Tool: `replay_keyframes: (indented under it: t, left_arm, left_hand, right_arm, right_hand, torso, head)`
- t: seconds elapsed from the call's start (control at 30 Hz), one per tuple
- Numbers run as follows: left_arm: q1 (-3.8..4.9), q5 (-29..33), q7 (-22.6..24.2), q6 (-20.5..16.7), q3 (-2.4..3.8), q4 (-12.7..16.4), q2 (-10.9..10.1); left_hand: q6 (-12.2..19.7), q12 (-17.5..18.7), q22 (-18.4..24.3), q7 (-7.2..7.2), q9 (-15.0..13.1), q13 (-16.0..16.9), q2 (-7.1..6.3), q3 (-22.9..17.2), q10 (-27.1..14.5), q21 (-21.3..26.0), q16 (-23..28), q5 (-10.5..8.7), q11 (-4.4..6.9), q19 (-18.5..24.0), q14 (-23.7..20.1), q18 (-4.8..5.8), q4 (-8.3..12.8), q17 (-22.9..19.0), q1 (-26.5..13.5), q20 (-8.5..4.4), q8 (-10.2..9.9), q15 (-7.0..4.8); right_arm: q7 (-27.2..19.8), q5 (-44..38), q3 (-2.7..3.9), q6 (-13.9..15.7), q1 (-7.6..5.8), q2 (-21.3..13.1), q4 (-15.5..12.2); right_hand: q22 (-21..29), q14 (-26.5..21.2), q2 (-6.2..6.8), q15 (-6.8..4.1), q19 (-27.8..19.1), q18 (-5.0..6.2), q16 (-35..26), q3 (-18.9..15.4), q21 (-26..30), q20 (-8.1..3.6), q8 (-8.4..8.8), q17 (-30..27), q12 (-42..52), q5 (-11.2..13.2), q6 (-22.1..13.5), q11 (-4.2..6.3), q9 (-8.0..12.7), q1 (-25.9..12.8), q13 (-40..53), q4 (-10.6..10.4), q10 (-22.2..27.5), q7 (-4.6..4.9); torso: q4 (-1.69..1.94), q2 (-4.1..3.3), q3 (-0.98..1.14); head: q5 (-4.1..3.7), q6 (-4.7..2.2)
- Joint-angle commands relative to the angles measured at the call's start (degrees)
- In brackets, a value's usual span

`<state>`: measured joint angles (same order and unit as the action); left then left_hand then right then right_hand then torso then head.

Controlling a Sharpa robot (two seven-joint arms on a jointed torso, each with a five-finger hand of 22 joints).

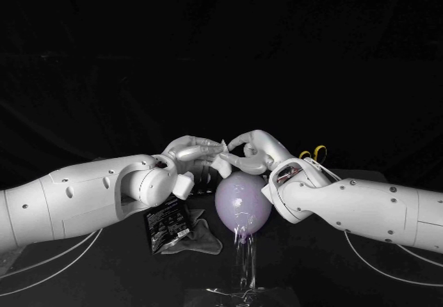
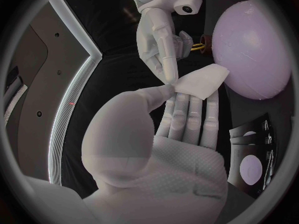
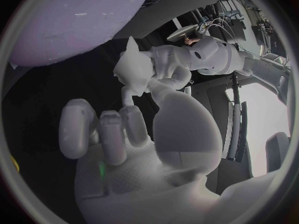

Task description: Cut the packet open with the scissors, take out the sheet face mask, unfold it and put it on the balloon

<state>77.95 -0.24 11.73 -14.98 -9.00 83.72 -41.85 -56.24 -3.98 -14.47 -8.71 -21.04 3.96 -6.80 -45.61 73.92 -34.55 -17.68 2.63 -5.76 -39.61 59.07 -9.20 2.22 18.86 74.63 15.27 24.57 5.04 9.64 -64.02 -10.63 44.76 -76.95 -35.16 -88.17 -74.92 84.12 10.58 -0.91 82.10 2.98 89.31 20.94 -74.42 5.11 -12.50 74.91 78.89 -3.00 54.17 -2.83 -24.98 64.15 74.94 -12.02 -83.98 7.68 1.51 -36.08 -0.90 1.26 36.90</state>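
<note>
Your left robot hand and right robot hand are both raised over the balloon, fingertips facing each other, with the sheet face mask caught between them. The mask is a small, folded white piece hanging in the air just above the balloon's top; you cannot tell whether its lower edge touches the balloon. In the left wrist view, your left robot hand has its thumb pressed against its fingers on one corner of the mask. The right robot hand's fingertips come down on that same corner and are closed on it too, so both are clamped on the mask close together.

The lilac balloon stands upright on a clear stand in the middle of the tabletop. The dark packet lies on the tabletop under your left arm, beside the balloon, with a crumpled pale scrap touching it. The scissors show their yellow handles just behind your right wrist.
</note>
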Motion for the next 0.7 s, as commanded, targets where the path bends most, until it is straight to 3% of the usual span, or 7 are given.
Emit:
replay_keyframes:
  t: [0.03,0.33,0.5,0.63,0.7]
  left_arm:
    - [0.07,-0.37,0.25,0.39,0.09,0.16,0.12]
    - [0.07,-0.54,0.10,0.41,0.09,0.14,0.11]
    - [0.07,-0.57,0.07,0.54,0.09,0.16,0.14]
    - [0.08,-0.59,0.05,0.66,0.09,0.15,0.16]
    - [0.08,-0.59,0.04,0.72,0.09,0.15,0.18]
  left_hand:
    - [-0.07,0.20,-0.08,-0.16,-6.10,0.05,0.47,0.27,0.32,-0.20,-0.35,0.27,-0.08,0.53,-0.47,-0.75,0.03,0.09,-0.05,-0.02,0.44,-0.11]
    - [0.00,0.21,-0.17,-0.18,-6.22,0.06,0.52,0.27,0.30,-0.33,-0.34,0.26,-0.10,0.62,-0.51,-0.74,0.01,0.08,-0.09,0.00,0.48,-0.10]
    - [0.00,0.21,-0.17,-0.18,-6.22,0.06,0.52,0.27,0.30,-0.33,-0.34,0.26,-0.10,0.62,-0.51,-0.74,0.01,0.08,-0.09,0.00,0.48,-0.10]
    - [0.00,0.21,-0.17,-0.18,-6.22,0.06,0.52,0.27,0.30,-0.33,-0.34,0.26,-0.10,0.62,-0.51,-0.74,0.01,0.08,-0.09,0.00,0.48,-0.10]
    - [0.00,0.21,-0.17,-0.18,-6.22,0.06,0.52,0.27,0.30,-0.33,-0.34,0.26,-0.10,0.62,-0.51,-0.74,0.01,0.08,-0.09,0.00,0.48,-0.10]
  right_arm:
    - [-2.59,1.73,0.04,1.21,0.01,0.14,-0.10]
    - [-5.54,2.77,0.07,5.00,0.01,0.20,-0.37]
    - [-5.96,2.80,0.08,5.49,0.01,0.25,-0.26]
    - [-5.97,2.47,0.08,5.42,0.01,0.32,-0.15]
    - [-5.90,2.28,0.09,5.28,0.01,0.41,-0.08]
  right_hand:
    - [-10.88,5.83,-1.34,0.07,0.76,0.19,0.61,0.01,-1.03,0.23,-0.30,14.95,1.14,0.14,1.20,-0.07,0.04,1.17,9.08,-0.14,-0.83,-0.23]
    - [-11.56,5.88,-2.57,-0.56,2.02,-0.28,0.69,0.27,-3.43,-0.26,-0.91,15.09,3.21,0.21,3.48,0.66,0.14,5.27,10.27,1.38,-2.08,-1.01]
    - [-11.68,5.88,-3.96,-1.06,2.26,-0.36,0.69,1.39,-3.90,-0.60,-1.79,15.09,3.64,0.21,5.25,1.37,-0.12,7.83,10.53,2.68,-2.36,-1.85]
    - [-11.87,5.88,-5.48,-1.91,2.60,-0.50,0.69,3.18,-4.59,-1.27,-3.13,15.09,4.17,0.20,7.31,2.47,-0.60,11.38,10.85,5.00,-2.72,-3.14]
    - [-11.93,5.88,-5.63,-2.16,2.70,-0.54,0.69,3.52,-4.79,-1.52,-3.50,15.09,4.34,0.20,7.69,2.72,-0.76,12.08,10.95,5.61,-2.84,-3.42]
  torso:
    - [0.00,0.04,-0.01]
    - [-0.06,0.02,0.04]
    - [-0.07,0.02,0.03]
    - [-0.04,0.03,0.04]
    - [-0.04,0.04,0.05]
  head:
    - [0.00,0.03]
    - [0.09,-0.01]
    - [0.05,-0.02]
    - [0.03,0.04]
    - [0.01,0.04]
